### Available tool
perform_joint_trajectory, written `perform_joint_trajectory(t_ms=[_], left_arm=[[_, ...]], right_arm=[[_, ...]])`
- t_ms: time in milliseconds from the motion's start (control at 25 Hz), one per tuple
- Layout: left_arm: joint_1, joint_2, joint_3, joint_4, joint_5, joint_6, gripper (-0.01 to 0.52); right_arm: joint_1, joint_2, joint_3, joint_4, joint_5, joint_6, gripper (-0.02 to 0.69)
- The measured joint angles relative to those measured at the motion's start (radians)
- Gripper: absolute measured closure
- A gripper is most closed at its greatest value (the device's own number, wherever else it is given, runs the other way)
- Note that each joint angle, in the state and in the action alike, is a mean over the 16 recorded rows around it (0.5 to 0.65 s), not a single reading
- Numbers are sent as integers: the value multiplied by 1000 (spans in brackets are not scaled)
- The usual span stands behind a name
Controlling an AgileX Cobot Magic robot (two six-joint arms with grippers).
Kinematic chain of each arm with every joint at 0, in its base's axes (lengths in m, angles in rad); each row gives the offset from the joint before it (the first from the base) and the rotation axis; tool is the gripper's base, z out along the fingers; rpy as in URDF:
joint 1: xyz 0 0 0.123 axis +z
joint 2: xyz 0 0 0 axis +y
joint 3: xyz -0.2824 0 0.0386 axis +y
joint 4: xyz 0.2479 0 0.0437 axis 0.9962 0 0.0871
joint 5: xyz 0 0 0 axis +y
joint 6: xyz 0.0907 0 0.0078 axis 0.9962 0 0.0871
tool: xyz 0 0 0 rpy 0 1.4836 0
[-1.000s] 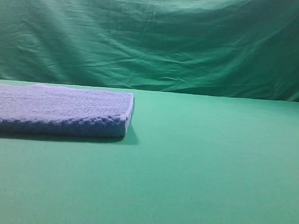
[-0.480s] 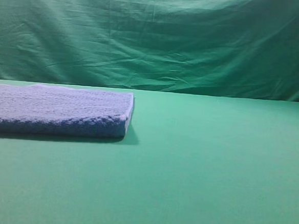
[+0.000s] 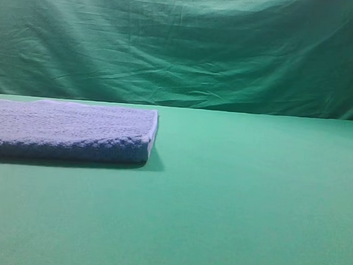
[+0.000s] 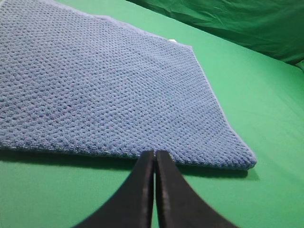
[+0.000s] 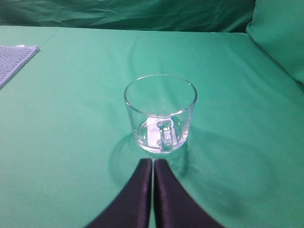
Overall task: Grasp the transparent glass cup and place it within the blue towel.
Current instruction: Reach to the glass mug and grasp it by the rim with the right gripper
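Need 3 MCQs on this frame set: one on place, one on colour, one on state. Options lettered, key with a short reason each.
1. Where does the transparent glass cup stand?
A. on the blue towel
B. on the green table, just ahead of the right tool
C. inside the left tool

2. What colour is the towel?
A. periwinkle blue
B. red
C. white

3. How is the right tool?
A. open around the cup
B. shut, holding nothing
C. shut on the towel

Key: B, the right wrist view shows the cup upright on the table; A, visible in both views; B, its tips meet short of the cup.
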Motion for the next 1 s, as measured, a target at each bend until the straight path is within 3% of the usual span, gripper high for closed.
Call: perform_joint_trajectory(t_ms=[480, 1000], left_arm=[[0, 0, 0, 0, 0, 0, 514], [0, 0, 0, 0, 0, 0, 514]], right_arm=[[28, 60, -28, 94, -151, -2, 665], [102, 547, -290, 175, 27, -141, 665]])
